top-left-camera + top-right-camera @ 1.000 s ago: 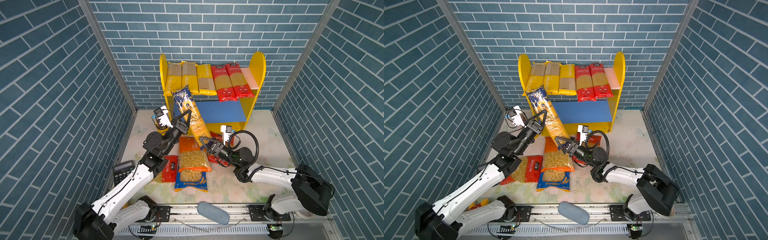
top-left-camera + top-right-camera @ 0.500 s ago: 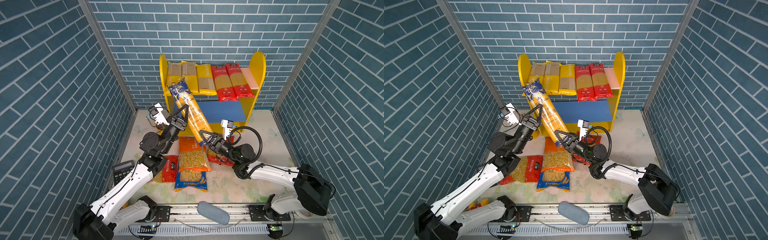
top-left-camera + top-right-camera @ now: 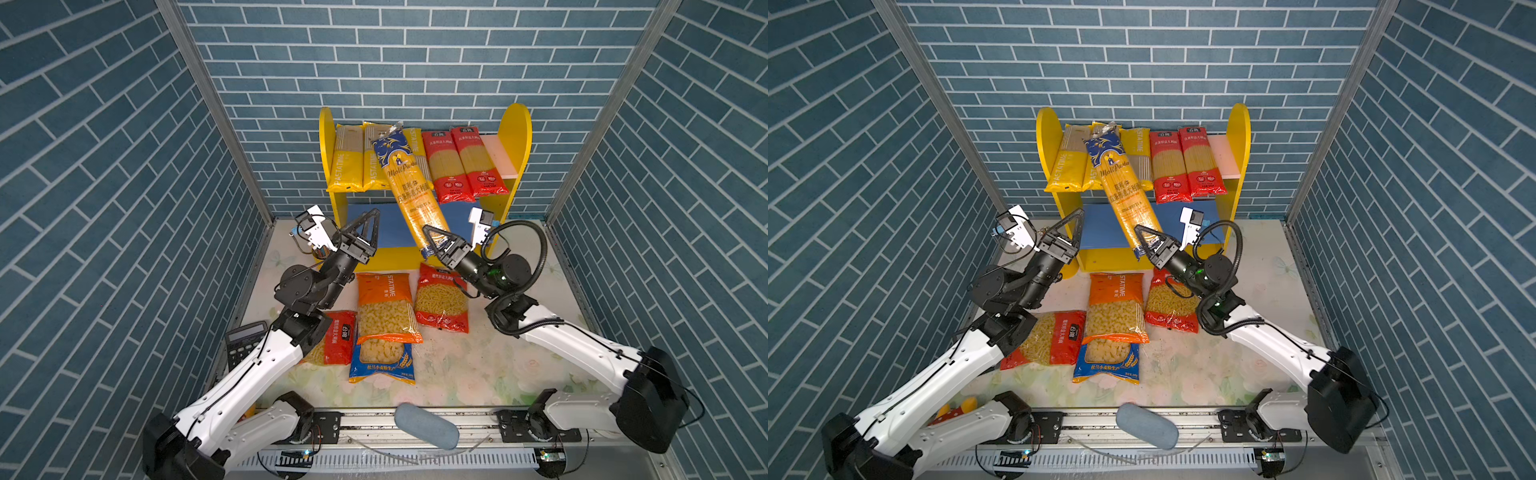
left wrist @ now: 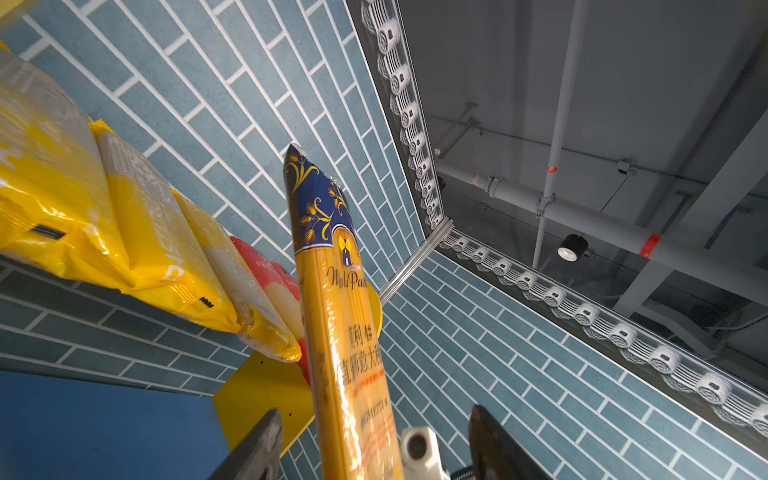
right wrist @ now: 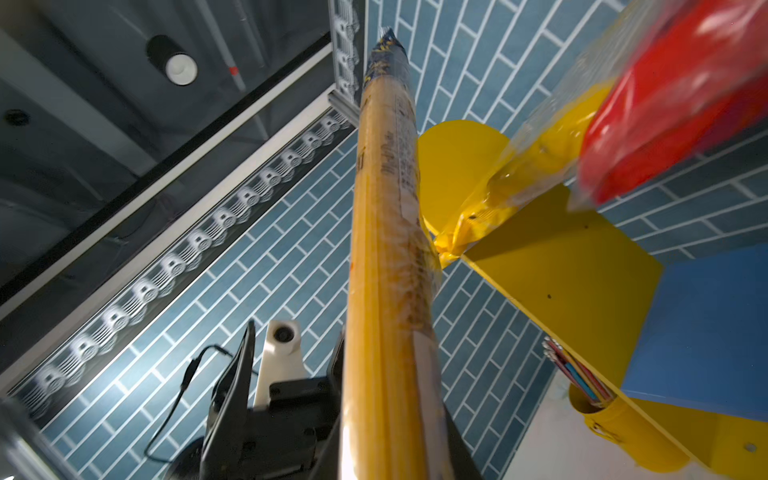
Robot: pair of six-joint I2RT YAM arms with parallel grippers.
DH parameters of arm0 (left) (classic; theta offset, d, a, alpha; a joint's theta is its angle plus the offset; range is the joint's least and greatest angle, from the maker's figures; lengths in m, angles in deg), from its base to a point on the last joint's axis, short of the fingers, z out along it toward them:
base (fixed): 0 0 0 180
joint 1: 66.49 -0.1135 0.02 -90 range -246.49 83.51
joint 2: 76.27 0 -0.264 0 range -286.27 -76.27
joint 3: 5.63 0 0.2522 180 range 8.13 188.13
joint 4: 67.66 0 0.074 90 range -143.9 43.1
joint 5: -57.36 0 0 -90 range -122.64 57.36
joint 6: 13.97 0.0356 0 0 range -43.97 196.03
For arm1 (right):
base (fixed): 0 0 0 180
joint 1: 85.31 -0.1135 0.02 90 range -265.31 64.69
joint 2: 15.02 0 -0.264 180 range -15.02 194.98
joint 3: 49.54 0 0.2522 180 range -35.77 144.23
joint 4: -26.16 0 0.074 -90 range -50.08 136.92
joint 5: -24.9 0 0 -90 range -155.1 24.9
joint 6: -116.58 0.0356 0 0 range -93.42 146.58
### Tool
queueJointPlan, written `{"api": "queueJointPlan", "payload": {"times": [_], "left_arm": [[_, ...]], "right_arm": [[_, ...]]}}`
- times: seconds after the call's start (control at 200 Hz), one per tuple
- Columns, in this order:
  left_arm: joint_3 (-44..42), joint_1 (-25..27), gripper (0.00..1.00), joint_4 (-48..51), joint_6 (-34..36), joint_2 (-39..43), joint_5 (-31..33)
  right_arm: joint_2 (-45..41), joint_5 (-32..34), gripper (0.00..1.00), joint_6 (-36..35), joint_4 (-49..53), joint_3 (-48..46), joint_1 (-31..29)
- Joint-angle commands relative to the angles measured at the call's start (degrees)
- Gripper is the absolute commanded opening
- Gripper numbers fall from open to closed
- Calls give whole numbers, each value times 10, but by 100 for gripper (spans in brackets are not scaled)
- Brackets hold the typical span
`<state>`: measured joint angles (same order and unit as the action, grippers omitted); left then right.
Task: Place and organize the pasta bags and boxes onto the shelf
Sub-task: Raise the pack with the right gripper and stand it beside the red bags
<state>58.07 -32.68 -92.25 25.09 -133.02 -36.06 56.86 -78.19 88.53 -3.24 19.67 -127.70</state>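
Well, main risk: I've got the spaghetti pack [image 3: 409, 187] pinched only at its bottom end, so it's top-heavy and could swing or slide out of the grip.
Cause: slick plastic, small hold, long pack above it.
Second risk: its blue top is held tilted in the air in front of the yellow packs [image 3: 347, 166] on the shelf [image 3: 515, 137]. Pushed in like this, I'd guess it shoves them crooked or ends up stacked on top.
Third risk: the red packs [image 3: 461, 166] overhang the front edge just beside it, and a sideways bump may drag them off.
Right claw [image 3: 434, 243]: narrow, clamped on the pack's lower end, in front of the blue lower board.
Left claw [image 3: 370, 220]: jaws wide, holding nothing, beside the pack and apart from it in both top views.
Pack position: tilted up from the right claw in the air, not flat.
Floor: four macaroni bags [image 3: 384, 307] not yet shelved.
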Motion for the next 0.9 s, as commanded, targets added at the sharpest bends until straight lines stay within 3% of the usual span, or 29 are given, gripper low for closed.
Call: {"api": "queueJointPlan", "payload": {"times": [0.0,0.155,0.285,0.42,0.575,0.725,0.895], "left_arm": [[-28,2,71,21,12,21,-11],[-71,3,71,25,-10,33,-14],[-98,5,71,24,-30,35,-18],[-136,21,71,23,-37,39,-10],[-172,59,71,20,-38,42,12],[-203,85,71,21,-40,49,29],[-221,93,71,18,-41,53,33]], "right_arm": [[-82,75,2,-41,216,139,19],[-95,100,0,-42,395,244,81],[-57,104,0,-67,521,373,136],[14,45,0,-44,581,475,196],[94,37,0,-68,641,584,242],[168,-11,0,-51,692,675,293],[233,24,0,-121,811,763,318]]}}
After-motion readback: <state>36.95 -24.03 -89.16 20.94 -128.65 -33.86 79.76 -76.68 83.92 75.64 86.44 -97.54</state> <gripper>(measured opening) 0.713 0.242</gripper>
